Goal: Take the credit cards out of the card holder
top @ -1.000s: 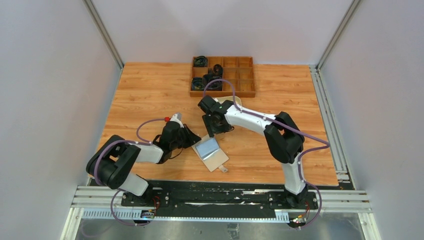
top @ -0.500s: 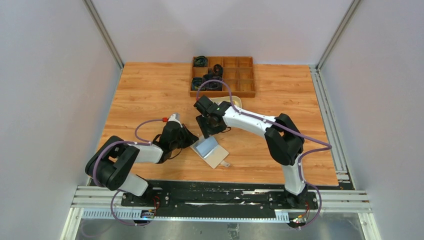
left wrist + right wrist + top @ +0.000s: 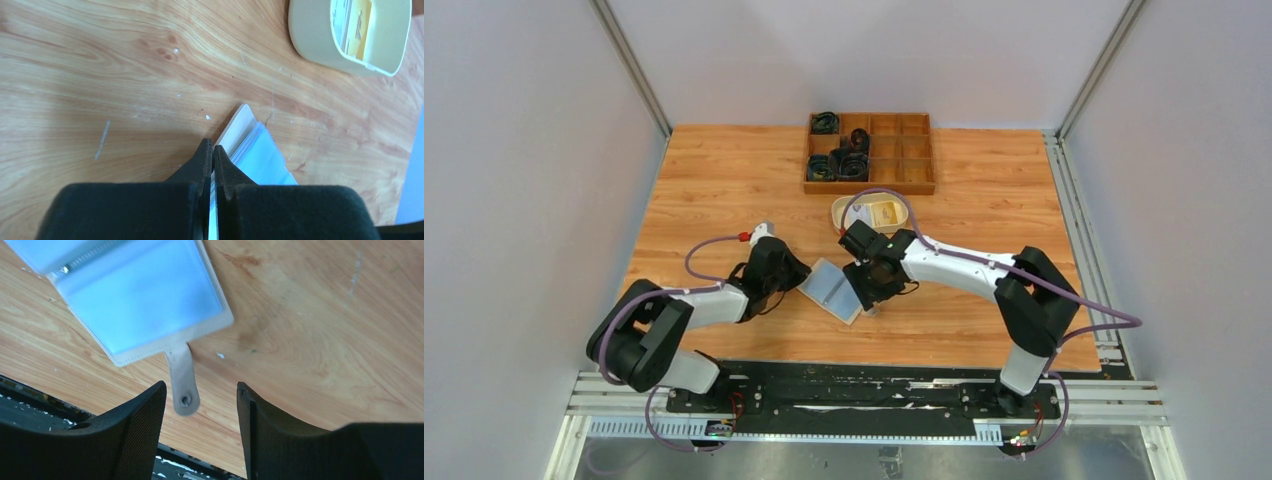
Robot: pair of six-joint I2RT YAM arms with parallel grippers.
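Observation:
The beige card holder point(image 3: 832, 288) lies open on the table with pale blue sleeves spread over both halves. My left gripper point(image 3: 796, 272) is shut on the holder's left edge; in the left wrist view its jaws point(image 3: 213, 150) pinch the holder point(image 3: 239, 131) and the sleeve edges point(image 3: 265, 157). My right gripper point(image 3: 871, 290) hovers open over the holder's right end. In the right wrist view its jaws point(image 3: 200, 390) stand wide apart, with the holder's closure tab point(image 3: 183, 382) between them, untouched.
A cream oval dish point(image 3: 842, 207) behind the holder holds a yellow and white card point(image 3: 884, 213); it also shows in the left wrist view point(image 3: 320, 45). A wooden compartment tray point(image 3: 914, 170) with black coiled items stands at the back. The table's front edge point(image 3: 150, 450) is close.
My right gripper has swung from near the dish forward over the holder's tab end, uncovering the dish. The holder has shifted slightly left with my left gripper.

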